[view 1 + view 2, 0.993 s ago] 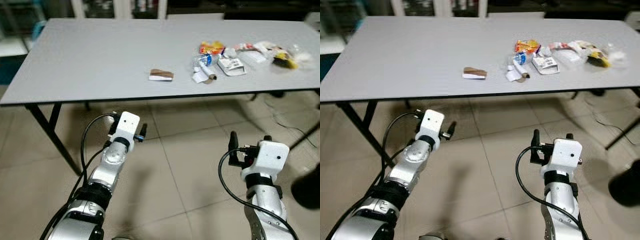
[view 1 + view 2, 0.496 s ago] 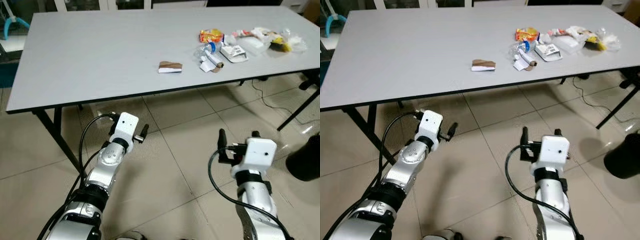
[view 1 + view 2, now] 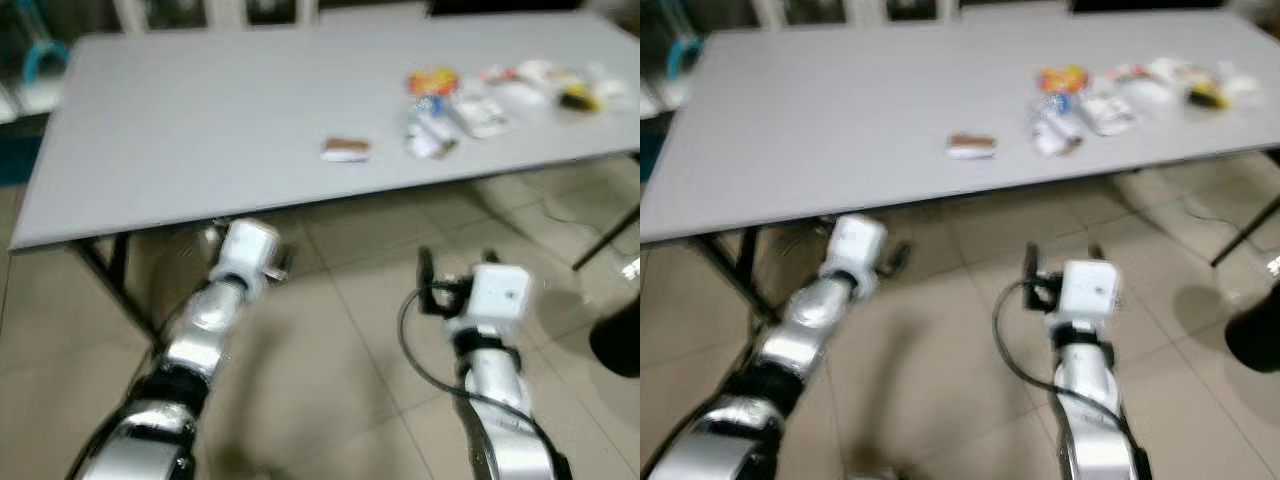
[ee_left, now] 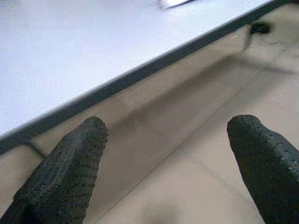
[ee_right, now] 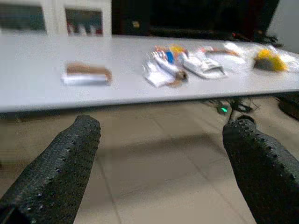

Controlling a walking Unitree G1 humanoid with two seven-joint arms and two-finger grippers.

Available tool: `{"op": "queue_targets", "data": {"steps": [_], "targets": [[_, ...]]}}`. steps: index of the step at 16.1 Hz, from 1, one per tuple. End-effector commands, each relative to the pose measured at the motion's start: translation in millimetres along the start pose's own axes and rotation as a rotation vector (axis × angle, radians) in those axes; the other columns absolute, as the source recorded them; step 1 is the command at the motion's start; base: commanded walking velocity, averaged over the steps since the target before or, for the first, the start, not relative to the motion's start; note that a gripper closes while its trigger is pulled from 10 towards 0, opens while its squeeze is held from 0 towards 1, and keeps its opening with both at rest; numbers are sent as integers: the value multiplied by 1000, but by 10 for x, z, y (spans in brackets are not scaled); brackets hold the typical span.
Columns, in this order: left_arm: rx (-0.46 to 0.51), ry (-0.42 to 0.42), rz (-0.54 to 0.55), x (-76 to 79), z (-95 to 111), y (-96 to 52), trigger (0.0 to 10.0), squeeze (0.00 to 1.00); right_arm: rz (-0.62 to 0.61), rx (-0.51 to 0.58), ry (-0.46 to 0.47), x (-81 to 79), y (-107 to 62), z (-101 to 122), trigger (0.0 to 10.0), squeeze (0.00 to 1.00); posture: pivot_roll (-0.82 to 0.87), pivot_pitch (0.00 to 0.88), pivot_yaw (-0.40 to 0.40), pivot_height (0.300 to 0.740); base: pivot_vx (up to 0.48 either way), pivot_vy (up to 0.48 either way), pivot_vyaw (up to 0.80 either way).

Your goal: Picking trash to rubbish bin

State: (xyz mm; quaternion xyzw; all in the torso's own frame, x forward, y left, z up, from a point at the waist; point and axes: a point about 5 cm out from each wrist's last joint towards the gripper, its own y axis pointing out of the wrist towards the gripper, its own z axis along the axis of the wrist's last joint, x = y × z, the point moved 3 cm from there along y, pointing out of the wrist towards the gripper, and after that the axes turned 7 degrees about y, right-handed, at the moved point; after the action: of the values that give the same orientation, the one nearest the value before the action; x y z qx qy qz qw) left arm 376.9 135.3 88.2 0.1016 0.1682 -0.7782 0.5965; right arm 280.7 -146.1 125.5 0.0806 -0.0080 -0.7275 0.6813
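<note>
A brown and white wrapper (image 3: 346, 149) lies alone near the front edge of the grey table (image 3: 200, 130). A pile of trash (image 3: 470, 100) with an orange packet, a crushed bottle and white wrappers sits to its right. Both arms are held low over the tiled floor, short of the table. My left gripper (image 4: 168, 154) is open with nothing between its fingers, facing the table's edge. My right gripper (image 5: 159, 163) is open and empty too, and looks across at the wrapper (image 5: 87, 73) and the pile (image 5: 187, 60).
A black round object (image 3: 620, 340) stands on the floor at the far right. Black table legs (image 3: 100, 270) slant down at the left, and another leg (image 3: 605, 235) at the right. Beige tiles lie between me and the table.
The camera has moved and the head views are now blurred; the table sits a little lower in the picture. Both grippers stay open and low in front of me.
</note>
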Motion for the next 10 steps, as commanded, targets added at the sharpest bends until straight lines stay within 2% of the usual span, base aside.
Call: {"op": "queue_targets", "data": {"steps": [1,10], "targets": [[33,-9,-39,147,106,44,10000,0,-33,-5,-29,126,-15,-20,10000,0,182,79,-20,740,480,0,0],[53,15,-48,154,143,56,10000,0,0,21,-37,57,40,40,10000,0,188,71,-24,740,470,0,0]]}}
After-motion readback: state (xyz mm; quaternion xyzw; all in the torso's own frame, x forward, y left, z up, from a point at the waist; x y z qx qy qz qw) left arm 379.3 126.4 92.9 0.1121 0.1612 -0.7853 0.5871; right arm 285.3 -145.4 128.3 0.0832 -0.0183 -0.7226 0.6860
